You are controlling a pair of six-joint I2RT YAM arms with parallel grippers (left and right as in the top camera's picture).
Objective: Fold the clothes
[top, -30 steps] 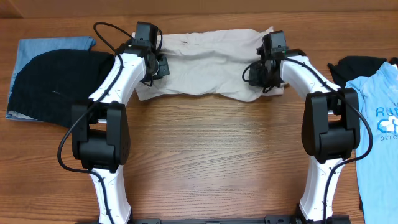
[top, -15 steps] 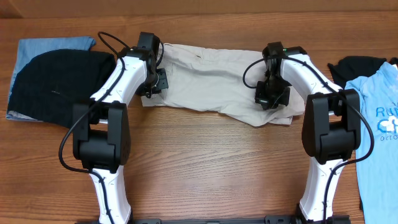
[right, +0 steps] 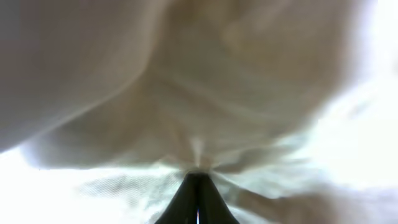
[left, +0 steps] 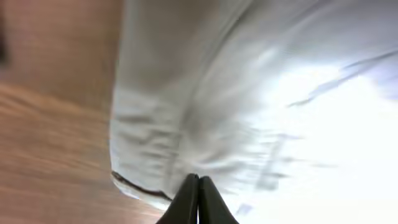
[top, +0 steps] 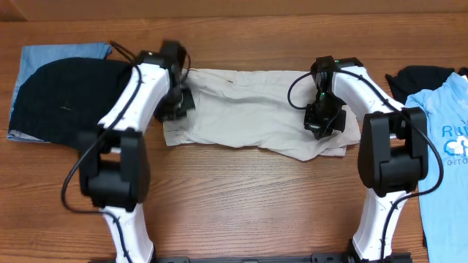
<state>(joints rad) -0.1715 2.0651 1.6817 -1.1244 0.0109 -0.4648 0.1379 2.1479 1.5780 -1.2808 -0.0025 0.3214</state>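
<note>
The right pincer (right: 198, 180) is pressed fully together, with pale fabric gathered into a pucker right at its tips. The left pincer (left: 199, 186) is just as tightly closed and is above the cloth near a hemmed edge, apparently holding nothing, though that view is blurred.

Both have come nearer the tabletop's near edge over the last second, the right one further, and the shorts (top: 248, 109) have travelled with them. The cloth has left the far edge and now lies as a crumpled band across the middle of the tabletop (top: 241, 197), sagging nearest at its right end. I judge this a drag or the start of a fold, with no neat crease yet.

Overhead, the arms cover the grip point, and waistband, buttons and label cannot be made out. The black knit garment (top: 58, 95) by the left edge and the light blue T-shirt (top: 442, 146), cut off at the right edge, lie apart.
</note>
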